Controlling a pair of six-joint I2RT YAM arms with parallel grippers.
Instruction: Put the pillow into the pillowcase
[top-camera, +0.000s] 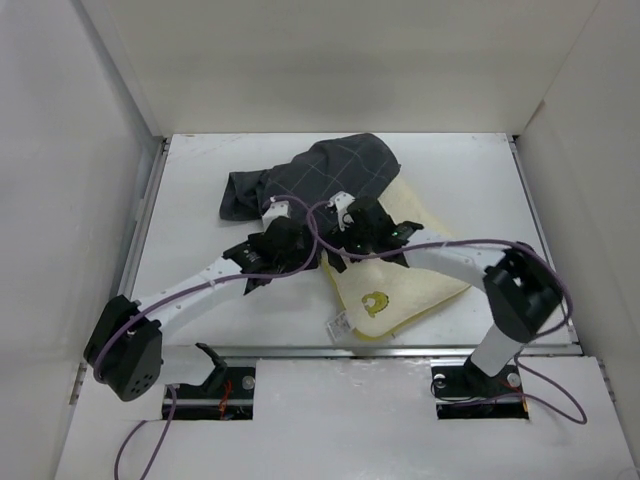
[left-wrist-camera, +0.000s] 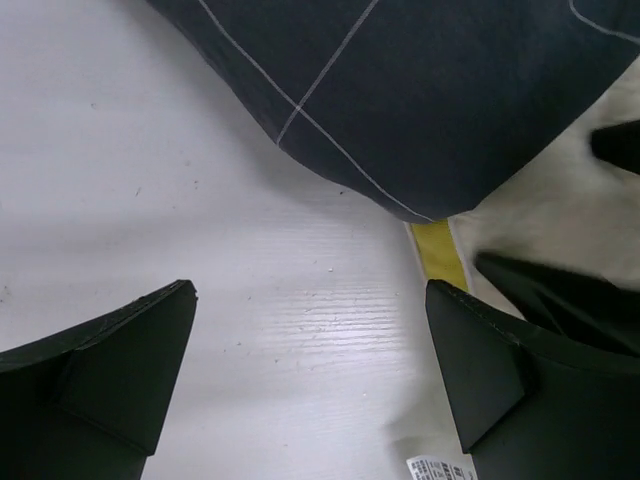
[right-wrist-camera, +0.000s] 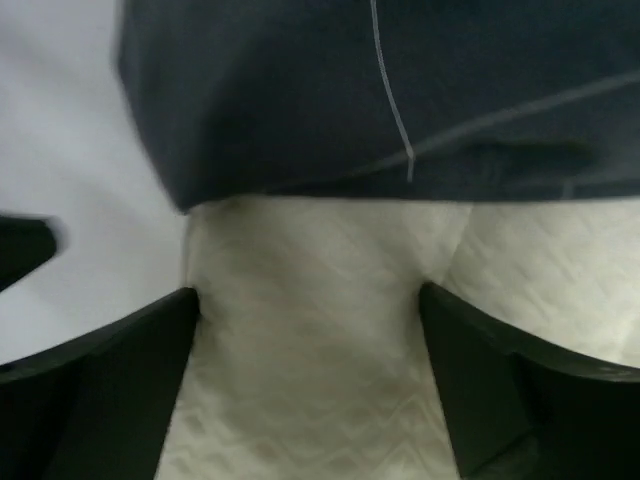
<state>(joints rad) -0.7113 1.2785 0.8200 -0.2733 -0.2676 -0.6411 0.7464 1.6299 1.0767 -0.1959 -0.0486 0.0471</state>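
Observation:
The dark grey grid-patterned pillowcase (top-camera: 320, 175) lies bunched at the table's middle back, its near edge draped over the far end of the cream-yellow pillow (top-camera: 405, 285). The pillow's near part lies bare, showing a yellow mark (top-camera: 375, 303) and a white tag (top-camera: 339, 323). My left gripper (top-camera: 290, 232) hangs open over bare table just left of the pillow's yellow band (left-wrist-camera: 440, 255), below the pillowcase (left-wrist-camera: 420, 90). My right gripper (right-wrist-camera: 308, 360) stands open above the pillow (right-wrist-camera: 310, 330), close to the pillowcase's edge (right-wrist-camera: 400, 100). Neither holds anything.
White walls (top-camera: 110, 150) enclose the table on the left, back and right. Both wrists sit close together at the middle, purple cables (top-camera: 310, 225) looping between them. The right gripper's dark finger (left-wrist-camera: 560, 295) shows in the left wrist view.

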